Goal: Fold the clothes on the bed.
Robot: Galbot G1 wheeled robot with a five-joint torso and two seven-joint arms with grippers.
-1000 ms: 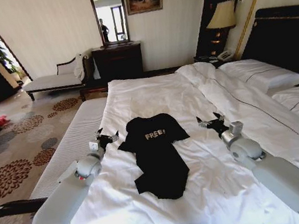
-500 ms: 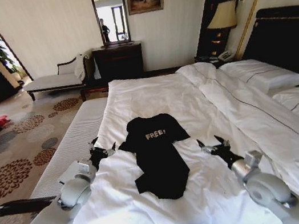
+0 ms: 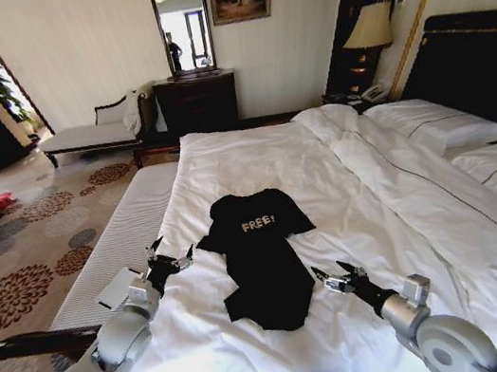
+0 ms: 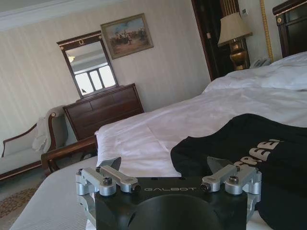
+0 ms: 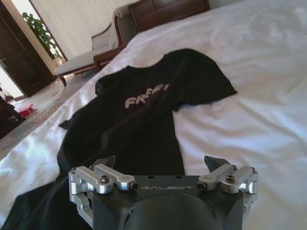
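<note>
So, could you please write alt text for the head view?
A black T-shirt lies flat on a white bed, with the open left gripper and open right gripper low beside it on either side.

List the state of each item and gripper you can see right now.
T-shirt: spread flat on the bed, lettering up, unfolded.
Bed: made, white duvet rumpled.
Left gripper: open, empty, beside the shirt's sleeve.
Right gripper: open, empty, near the shirt's hem.
</note>
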